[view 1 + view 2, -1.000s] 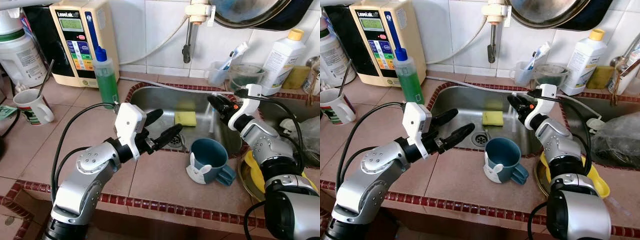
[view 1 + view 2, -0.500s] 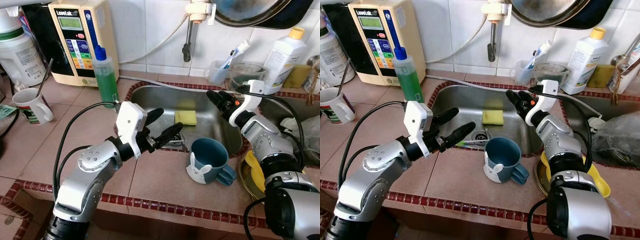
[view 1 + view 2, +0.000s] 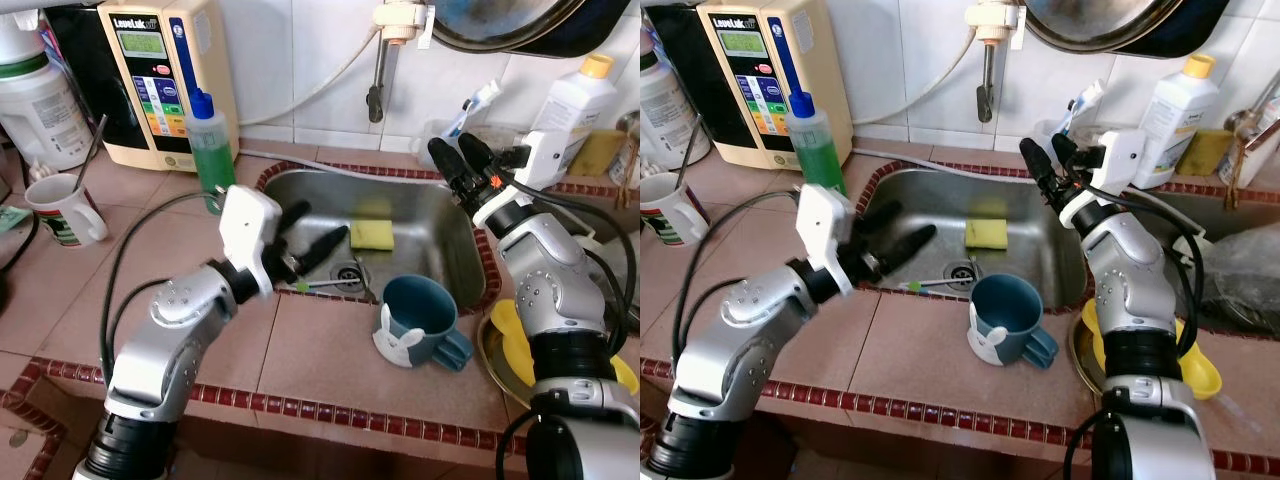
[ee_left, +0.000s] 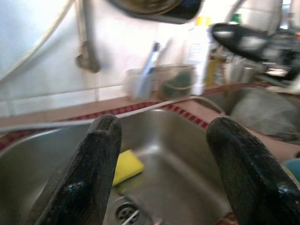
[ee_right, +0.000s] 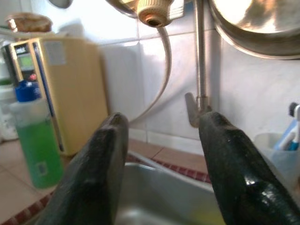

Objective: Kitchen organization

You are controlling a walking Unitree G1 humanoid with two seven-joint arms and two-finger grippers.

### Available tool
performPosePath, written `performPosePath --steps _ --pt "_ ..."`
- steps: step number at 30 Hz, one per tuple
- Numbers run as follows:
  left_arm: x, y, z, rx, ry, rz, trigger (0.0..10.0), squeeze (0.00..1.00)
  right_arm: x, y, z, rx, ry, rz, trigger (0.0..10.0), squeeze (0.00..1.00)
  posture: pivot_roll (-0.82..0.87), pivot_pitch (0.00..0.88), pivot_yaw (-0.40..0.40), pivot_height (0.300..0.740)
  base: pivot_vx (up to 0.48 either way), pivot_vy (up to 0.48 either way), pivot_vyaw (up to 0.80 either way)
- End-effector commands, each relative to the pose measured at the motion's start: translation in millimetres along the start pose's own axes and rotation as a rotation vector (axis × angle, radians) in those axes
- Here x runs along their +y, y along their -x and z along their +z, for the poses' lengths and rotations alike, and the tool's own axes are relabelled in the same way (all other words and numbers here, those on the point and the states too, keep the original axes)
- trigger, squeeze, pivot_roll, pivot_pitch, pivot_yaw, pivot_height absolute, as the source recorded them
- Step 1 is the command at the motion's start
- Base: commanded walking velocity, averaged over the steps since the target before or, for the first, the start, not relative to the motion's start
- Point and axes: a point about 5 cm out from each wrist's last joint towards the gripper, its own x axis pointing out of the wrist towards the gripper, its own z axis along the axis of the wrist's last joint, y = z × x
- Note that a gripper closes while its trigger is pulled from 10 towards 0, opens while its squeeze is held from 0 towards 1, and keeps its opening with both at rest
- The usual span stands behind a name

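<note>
A blue mug with a white bunny face stands on the tiled counter in front of the steel sink. In the sink lie a yellow sponge and, near the drain, a toothbrush. My left gripper hangs open over the sink's front left corner with nothing between its fingers. Its wrist view looks along the fingers across the basin to the sponge. My right gripper is open and empty, raised above the sink's back right rim, in front of a clear cup holding a toothbrush.
A green soap bottle and a beige water unit stand at the back left, a white mug with a spoon farther left. The tap hangs over the sink. A white bottle stands back right, a yellow dish right of the mug.
My right gripper has risen from over the sink toward the back wall. My left gripper has drawn back to the left, and a toothbrush now lies by the drain.
</note>
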Motion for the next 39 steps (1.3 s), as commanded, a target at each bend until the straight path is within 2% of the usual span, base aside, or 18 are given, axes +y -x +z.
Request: performPosePath --steps 1,6,9,10,14,15,18,24,28,34,39 --pt "7.7 -0.4 1.7 0.003 -0.026 0.039 10.0 0.00 9.4 4.9 5.1 -0.003 0.007 0.020 10.0 0.00 -0.05 0.010 0.007 0.740 0.000 0.000 0.00" --pt "16.0 2.1 3.4 0.005 -0.036 0.059 10.0 0.00 23.7 21.5 5.6 0.032 0.049 0.061 10.0 0.00 -0.06 0.013 0.012 0.740 0.000 0.000 0.00" --pt "22.9 4.4 5.3 0.011 -0.056 0.071 10.0 0.00 33.4 35.3 6.6 0.059 0.073 0.101 10.0 0.00 -0.06 0.017 0.013 0.740 0.000 0.000 0.00" --pt "29.8 5.8 7.4 0.016 -0.078 0.087 10.0 0.00 39.0 46.0 7.7 0.081 0.084 0.120 10.0 0.00 -0.06 0.020 0.014 0.740 0.000 0.000 0.00" --pt "36.0 7.1 10.4 0.015 -0.096 0.099 10.0 0.00 44.4 55.9 9.3 0.098 0.089 0.135 10.0 0.00 -0.07 0.023 0.017 0.740 0.000 0.000 0.00" --pt "40.1 8.0 13.8 0.011 -0.103 0.094 10.0 0.00 50.6 63.9 10.9 0.098 0.098 0.149 10.0 0.00 -0.07 0.026 0.015 0.740 0.000 0.000 0.00" --pt "42.4 8.2 15.8 0.017 -0.126 0.081 10.0 0.00 56.5 70.2 13.8 0.071 0.126 0.148 10.0 0.00 -0.07 0.029 0.017 0.740 0.000 0.000 0.00" --pt "42.2 7.0 15.4 0.044 -0.151 0.039 10.0 0.00 63.6 79.5 11.4 0.070 0.117 0.116 10.0 0.00 -0.08 0.031 0.029 0.740 0.000 0.000 0.00" --pt "35.6 1.7 14.4 0.071 -0.171 -0.037 10.0 0.00 70.6 87.5 11.1 0.116 0.079 0.085 10.0 0.00 -0.10 0.031 0.040 0.740 0.000 0.000 0.00" --pt "31.9 -1.9 17.6 0.084 -0.170 -0.083 10.0 0.00 73.4 93.8 10.7 0.180 0.052 0.041 10.0 0.00 -0.11 0.028 0.037 0.740 0.000 0.000 0.00" --pt "15.7 1.6 15.5 0.096 -0.166 -0.191 10.0 0.00 80.9 97.2 5.5 0.243 0.005 -0.001 10.0 0.00 -0.11 0.028 0.030 0.740 0.000 0.000 0.00"
